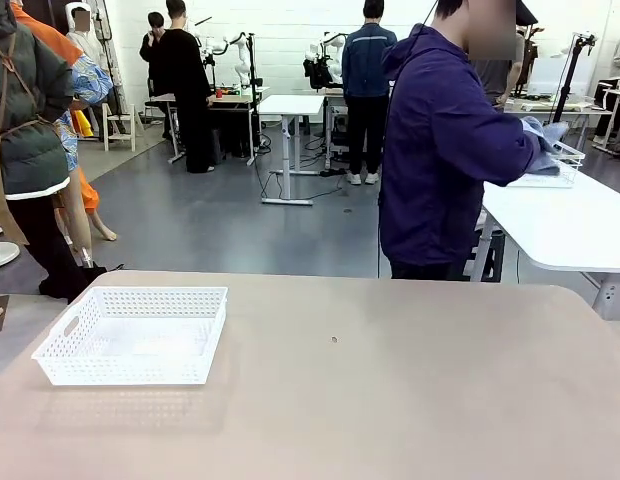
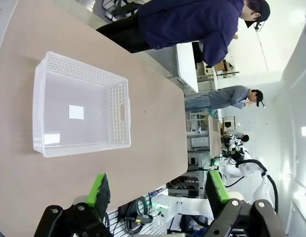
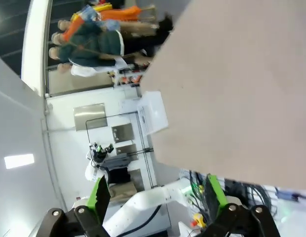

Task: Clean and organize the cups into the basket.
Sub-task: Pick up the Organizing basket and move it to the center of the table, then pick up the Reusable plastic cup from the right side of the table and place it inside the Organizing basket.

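Note:
The white lattice-sided basket (image 1: 140,300) stands empty on the tan table, at its left side. From above, the left wrist view looks into the basket (image 2: 121,116); a small white label lies on its floor. My left gripper (image 2: 158,190) hangs above the table near the basket, open, with nothing between its green pads. High over the table, my right gripper (image 3: 158,195) is open and empty too, with the basket (image 3: 153,112) small and far off at the table's edge. The cups are out of view.
A person in a purple jacket (image 1: 440,150) stands at the far side, turned towards a neighbouring white table (image 1: 570,225), hands at a white wire basket (image 1: 550,165). The tan table (image 1: 390,400) carries a small dark speck (image 1: 334,340).

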Motion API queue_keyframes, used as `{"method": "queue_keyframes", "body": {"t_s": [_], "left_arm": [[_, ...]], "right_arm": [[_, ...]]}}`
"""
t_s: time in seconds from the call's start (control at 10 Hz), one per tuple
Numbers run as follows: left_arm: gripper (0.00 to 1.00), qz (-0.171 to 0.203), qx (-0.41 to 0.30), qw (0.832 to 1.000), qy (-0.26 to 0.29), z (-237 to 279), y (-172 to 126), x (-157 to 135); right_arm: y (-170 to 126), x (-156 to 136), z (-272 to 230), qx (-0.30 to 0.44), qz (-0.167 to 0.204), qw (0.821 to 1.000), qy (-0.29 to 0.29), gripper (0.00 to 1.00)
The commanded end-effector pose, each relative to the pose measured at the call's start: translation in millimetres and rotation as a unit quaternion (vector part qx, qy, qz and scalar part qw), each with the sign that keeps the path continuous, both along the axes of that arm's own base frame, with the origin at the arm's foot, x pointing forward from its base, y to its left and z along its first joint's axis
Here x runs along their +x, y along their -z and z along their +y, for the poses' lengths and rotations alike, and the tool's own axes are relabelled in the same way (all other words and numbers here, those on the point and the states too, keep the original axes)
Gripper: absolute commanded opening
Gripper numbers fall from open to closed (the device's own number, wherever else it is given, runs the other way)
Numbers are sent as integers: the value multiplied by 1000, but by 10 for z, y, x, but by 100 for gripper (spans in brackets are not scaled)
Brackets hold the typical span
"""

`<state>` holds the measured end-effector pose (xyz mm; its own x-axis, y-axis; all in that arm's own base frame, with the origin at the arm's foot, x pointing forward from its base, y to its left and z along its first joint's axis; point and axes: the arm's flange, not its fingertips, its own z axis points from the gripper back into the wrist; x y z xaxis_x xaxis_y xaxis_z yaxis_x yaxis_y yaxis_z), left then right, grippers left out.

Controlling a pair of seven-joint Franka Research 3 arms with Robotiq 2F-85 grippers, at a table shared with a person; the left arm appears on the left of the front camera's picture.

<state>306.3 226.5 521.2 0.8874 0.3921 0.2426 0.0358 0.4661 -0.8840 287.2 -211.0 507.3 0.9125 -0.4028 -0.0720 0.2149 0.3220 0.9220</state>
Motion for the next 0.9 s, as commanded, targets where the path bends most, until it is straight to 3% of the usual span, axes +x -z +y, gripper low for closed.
{"method": "queue_keyframes", "body": {"t_s": [0.0,0.4,0.6,0.8], "left_arm": [[100,7,18,1000,-1,-16,-57,-49],[100,5,42,999,1,-64,-152,-78],[100,-3,55,998,-2,-107,-206,-95],[100,-4,31,999,6,-53,-123,-58]], "right_arm": [[-91,-177,-53,1,11,1000,-22,100],[-138,-402,-212,-8,-1,1000,8,100],[-155,-390,-188,-16,-11,1000,11,100],[-131,-391,-206,-1,1,1000,13,100]]}}
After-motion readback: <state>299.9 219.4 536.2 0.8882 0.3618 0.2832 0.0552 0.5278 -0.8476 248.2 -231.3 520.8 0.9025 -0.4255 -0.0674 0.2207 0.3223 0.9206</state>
